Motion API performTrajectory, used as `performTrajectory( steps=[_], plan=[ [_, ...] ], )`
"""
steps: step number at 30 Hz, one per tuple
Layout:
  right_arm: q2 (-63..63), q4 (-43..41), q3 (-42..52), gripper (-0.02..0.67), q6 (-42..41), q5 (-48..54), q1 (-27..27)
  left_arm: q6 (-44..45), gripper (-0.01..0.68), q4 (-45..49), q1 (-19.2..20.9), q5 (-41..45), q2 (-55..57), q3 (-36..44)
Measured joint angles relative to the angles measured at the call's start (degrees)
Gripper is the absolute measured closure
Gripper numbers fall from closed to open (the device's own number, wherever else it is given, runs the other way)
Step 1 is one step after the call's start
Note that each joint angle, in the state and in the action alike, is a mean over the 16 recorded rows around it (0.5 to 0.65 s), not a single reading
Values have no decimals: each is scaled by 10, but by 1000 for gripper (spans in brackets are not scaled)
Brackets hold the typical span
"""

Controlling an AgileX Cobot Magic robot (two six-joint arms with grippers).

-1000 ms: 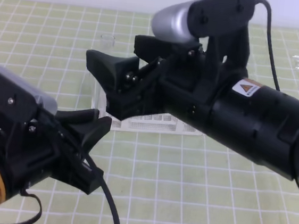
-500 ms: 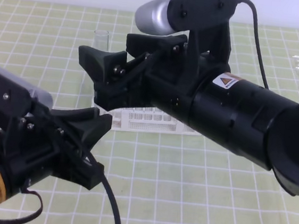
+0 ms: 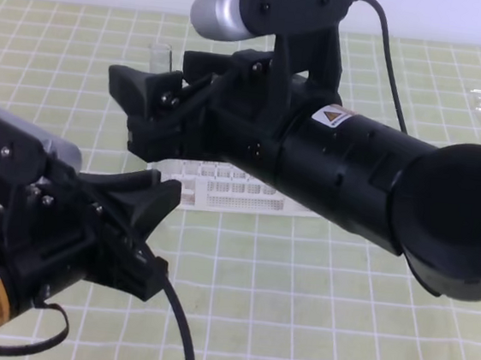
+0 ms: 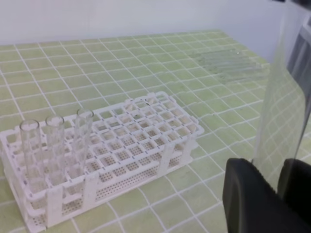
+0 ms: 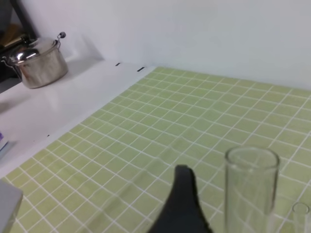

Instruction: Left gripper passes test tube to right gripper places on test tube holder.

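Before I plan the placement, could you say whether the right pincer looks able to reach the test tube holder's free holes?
Probably yes: the right pincer hangs near the test tube holder, whose holes lie open except where three tubes stand at one end.

Desk [image 3: 311,325] wearing green checked cloth, carrying white plastic lattice test tube holder [image 4: 146,141] and loose clear glass tubes [image 4: 228,63].
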Motion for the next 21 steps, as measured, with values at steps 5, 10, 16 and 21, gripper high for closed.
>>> performTrajectory(
  steps=[5,10,16,21],
  plan=[
    [4,4,-4,603,0,0,0,-12,671,6,0,1,0,0],
    [5,8,-8,608,0,-1,0,-15,669,6,0,0,0,0],
    [6,14,-12,612,0,0,0,-15,670,6,0,0,0,0],
    [6,18,-14,615,0,2,0,-15,669,7,0,1,0,0]
  ],
)
